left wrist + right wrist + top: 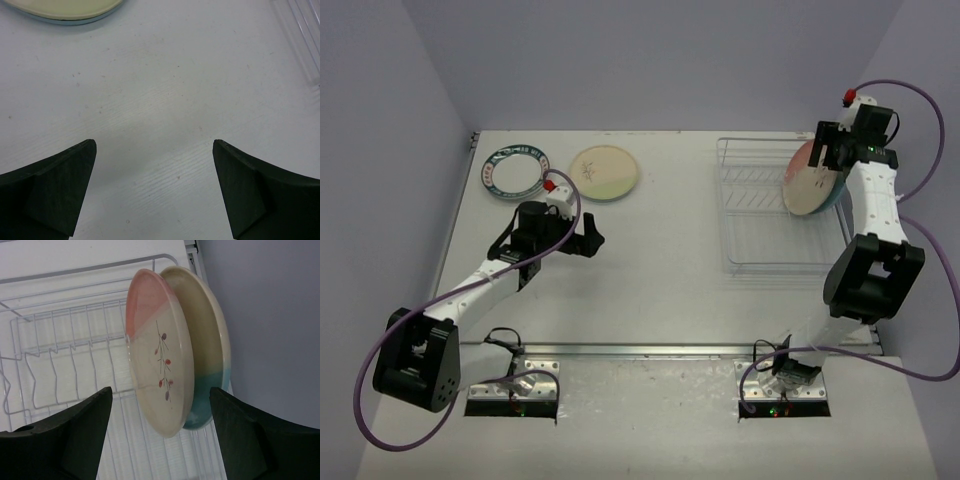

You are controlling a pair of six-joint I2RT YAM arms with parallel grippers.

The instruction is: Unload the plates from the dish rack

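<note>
Right fingers (75,440) stand wide apart with no grip showing, and two plates stand on edge between them and just ahead. Pinkish plate (157,355), cream lower down with a thin sprig pattern, is nearer the finger on the left of the wrist view, with a clear gap to it. Cream and light-blue plate (210,350) leans right behind it, nearer the other finger. I cannot tell whether it touches that finger, or whether the two plates touch each other. Both stand at the end of the dish rack (60,340); its wire dividers run off to the left of these fingers. Grey wall (270,315) is to their right.

Left fingers (55,195) are fully spread with nothing between them, above bare bench (160,100). Cream plate (65,7) lies flat ahead of them and to the left, well apart. The rack's see-through edge shows ahead to the right. In the top view a green-rimmed plate (515,172) lies flat beyond these fingers, further left, near the cream plate but not touching it.
</note>
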